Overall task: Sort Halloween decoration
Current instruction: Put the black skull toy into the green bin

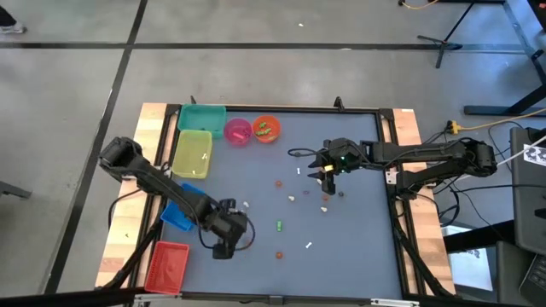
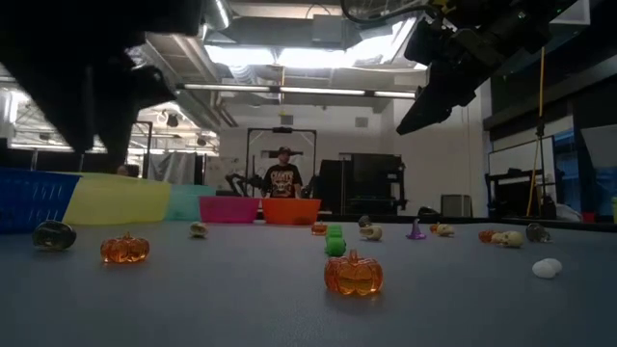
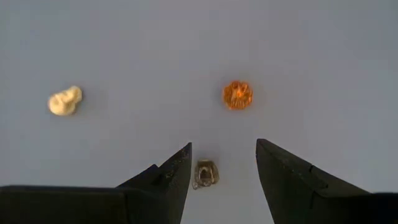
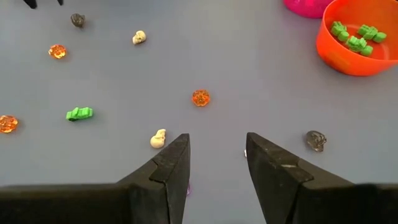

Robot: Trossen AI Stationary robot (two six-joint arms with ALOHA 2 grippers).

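From above, a red bin (image 1: 167, 265) sits at the table's (image 1: 358, 230) near left corner, with a blue bin (image 1: 177, 215), yellow bin (image 1: 192, 153) and teal bin (image 1: 202, 118) ranged beyond it, then a pink bowl (image 1: 237, 130) and an orange bowl (image 1: 266, 129). The left gripper (image 1: 223, 248) hangs just right of the blue bin, jaws open and empty. Its wrist view shows what lies under it: a dark skull (image 3: 204, 173) between the fingers (image 3: 177, 168), an orange pumpkin (image 3: 237, 94) and a white skull (image 3: 64, 101) farther out. Trinkets (image 1: 279, 225) lie scattered right of the blue bin. The right gripper (image 1: 328, 175) hovers well right of the orange bowl, jaws open and empty; its wrist view shows green pieces (image 4: 357, 35) inside that bowl. The low view adds a person (image 2: 282, 178) standing beyond the table.
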